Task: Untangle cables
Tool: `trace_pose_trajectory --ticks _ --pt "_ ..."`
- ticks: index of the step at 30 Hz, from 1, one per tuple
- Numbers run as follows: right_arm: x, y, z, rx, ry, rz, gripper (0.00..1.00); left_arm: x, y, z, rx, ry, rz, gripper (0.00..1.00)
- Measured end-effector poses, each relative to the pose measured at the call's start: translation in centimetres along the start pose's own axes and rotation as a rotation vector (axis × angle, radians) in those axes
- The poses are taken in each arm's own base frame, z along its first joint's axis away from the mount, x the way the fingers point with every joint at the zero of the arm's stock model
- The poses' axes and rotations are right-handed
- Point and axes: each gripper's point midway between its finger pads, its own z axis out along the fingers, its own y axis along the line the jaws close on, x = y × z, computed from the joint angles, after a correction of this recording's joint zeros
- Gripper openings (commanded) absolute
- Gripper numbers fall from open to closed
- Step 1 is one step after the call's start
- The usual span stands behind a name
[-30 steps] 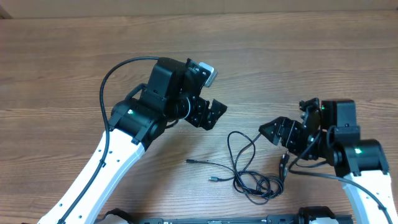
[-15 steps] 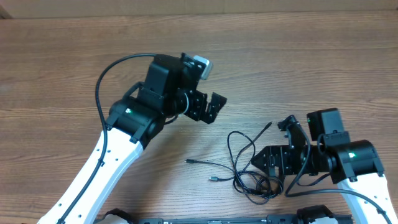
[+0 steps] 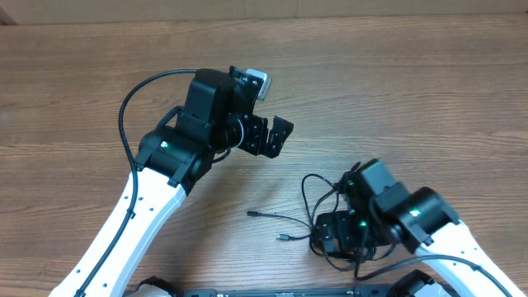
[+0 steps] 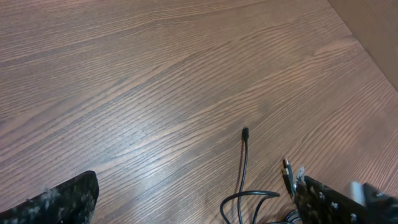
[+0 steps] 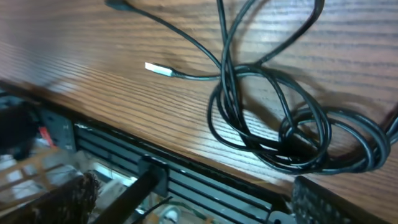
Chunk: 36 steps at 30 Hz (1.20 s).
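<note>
The right tool (image 3: 334,233) has swung over the knotted cables (image 5: 222,74) near the bench's (image 3: 412,82) front edge, wide open and empty like the left tool (image 3: 276,136), seemingly ready to grasp.

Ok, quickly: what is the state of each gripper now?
Left gripper: jaws open, holding nothing.
Right gripper: jaws open above the cables, holding nothing.

The cables (image 5: 292,134) were black, one tip (image 5: 158,68) silver-white. The worktop (image 4: 155,74) was brown with streaky wood grain. The left arm (image 3: 140,223) was white, its joints black.
</note>
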Motion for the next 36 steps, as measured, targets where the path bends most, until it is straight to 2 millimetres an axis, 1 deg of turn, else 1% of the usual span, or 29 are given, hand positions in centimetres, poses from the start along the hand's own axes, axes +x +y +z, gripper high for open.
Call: trace_pose_trajectory --ticks 4,9,13,15,18,21,24,26,29,31,33,36 --pt "0.4 -0.7 1.7 0.1 0.059 0.056 1.0 0.0 0.0 0.0 0.0 0.0 0.0 1.0" --pt "0.0 -1.9 3.9 0.196 0.12 0.128 0.97 0.0 0.0 0.0 0.0 0.002 -0.001 1.0" --pt "0.2 -2.9 5.3 0.26 0.181 0.161 0.96 0.1 0.0 0.0 -0.001 0.002 0.0 1.0" --pt "0.2 -3.0 5.7 0.272 0.191 0.156 0.95 0.1 0.0 0.0 -0.001 0.003 -0.001 1.0" --pt "0.0 -2.5 6.5 0.275 0.187 0.118 0.95 0.1 0.1 0.0 -0.004 0.002 -0.001 1.0" --pt "0.6 -1.9 7.3 0.277 0.195 0.061 0.95 0.0 0.2 0.0 -0.013 0.0 0.0 1.0" --pt "1.6 -1.5 8.0 0.283 0.21 0.012 0.91 0.0 0.4 0.0 -0.021 -0.002 -0.001 1.0" --pt "1.5 -1.2 8.2 0.274 0.201 0.002 0.85 -0.1 0.6 -0.1 -0.024 -0.003 -0.004 1.0" --pt "1.0 -0.8 8.5 0.259 0.18 -0.003 0.83 -0.1 0.8 -0.1 -0.029 -0.006 -0.009 1.0" --pt "0.9 -0.8 9.0 0.247 0.17 -0.006 0.81 -0.1 0.9 -0.1 -0.031 -0.006 -0.009 1.0" --pt "1.1 -1.1 9.8 0.232 0.169 -0.009 0.74 -0.1 0.9 -0.1 -0.032 -0.006 -0.009 1.0" --pt "1.9 -1.9 10.5 0.235 0.182 -0.001 0.72 -0.1 0.9 -0.1 -0.032 -0.006 -0.009 1.0"
